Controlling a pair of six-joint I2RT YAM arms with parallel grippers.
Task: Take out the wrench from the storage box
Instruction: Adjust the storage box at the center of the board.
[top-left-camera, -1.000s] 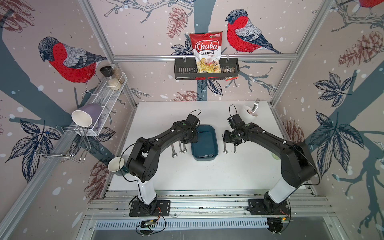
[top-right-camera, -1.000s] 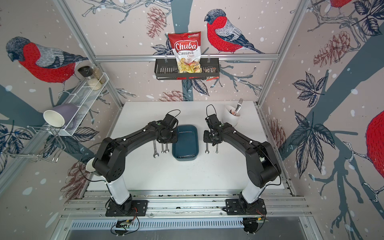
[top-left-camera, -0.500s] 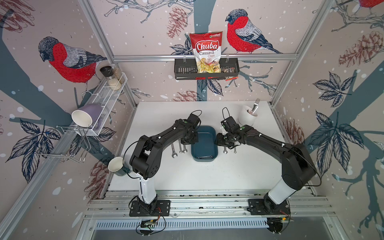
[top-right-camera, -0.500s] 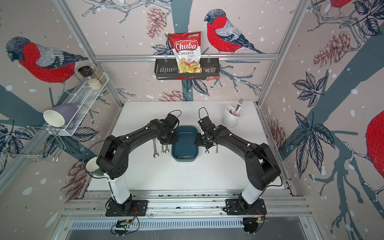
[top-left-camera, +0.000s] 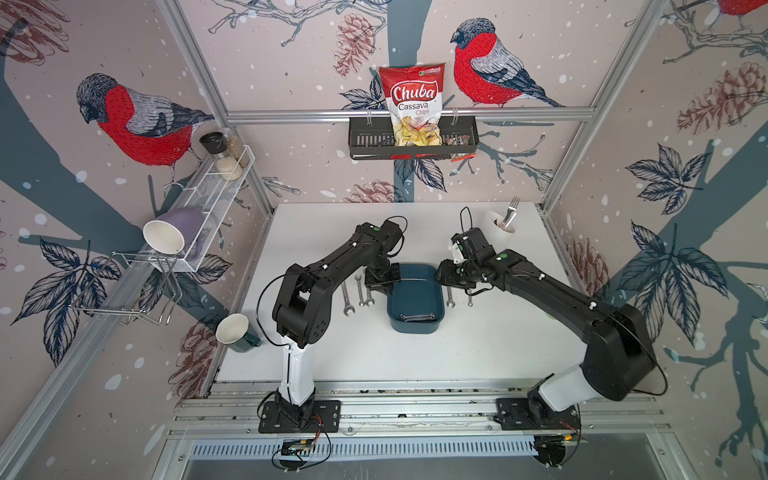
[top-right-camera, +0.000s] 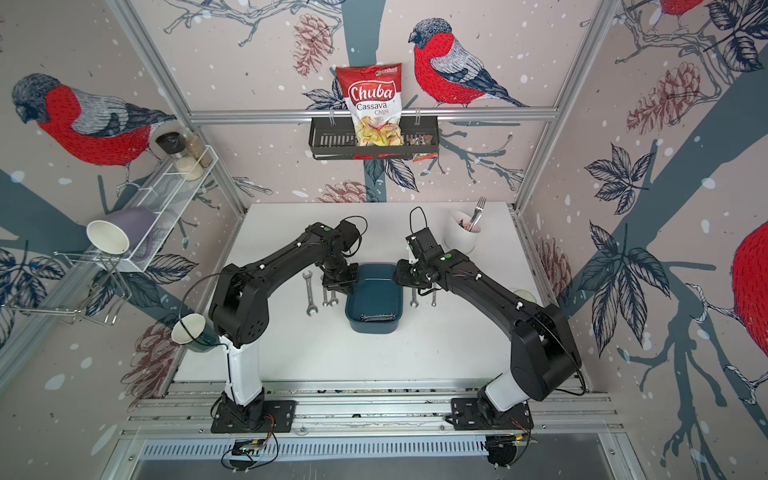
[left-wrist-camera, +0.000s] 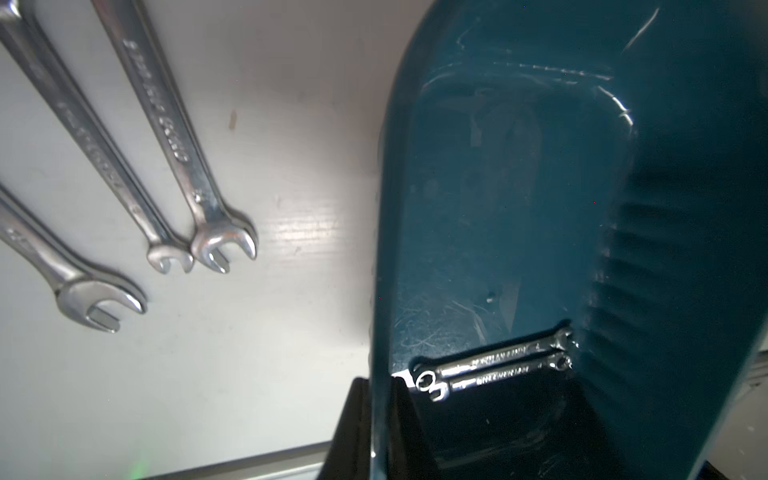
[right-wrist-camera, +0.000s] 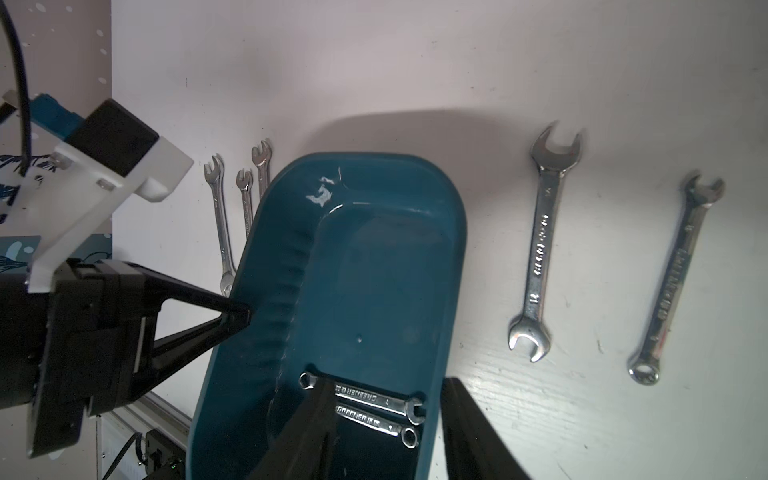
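Pinching the storage box (top-left-camera: 415, 295) rim, left hand (right-wrist-camera: 243, 316) points down; right hand (right-wrist-camera: 388, 386), seemingly spread, straddles opposite wall.

I was working in a robot test room, not a real home. Shiny metal bars (top-left-camera: 407, 114) made a box around a white table (top-left-camera: 415, 357). The walls were paper with big red birds (top-left-camera: 141, 120). Two robot arms (top-left-camera: 332, 266) were bolted to metal rails (top-left-camera: 415, 409) at the front. It was dressed up like a kitchen. A chips bag (top-left-camera: 413, 104) stood in a black shelf (top-left-camera: 365, 141). Jars (top-left-camera: 226, 162) and a purple cup (top-left-camera: 174, 232) sat on a white wire shelf (top-left-camera: 216, 187), and a fork (top-left-camera: 512, 208) stood in a white pot (top-left-camera: 500, 235).
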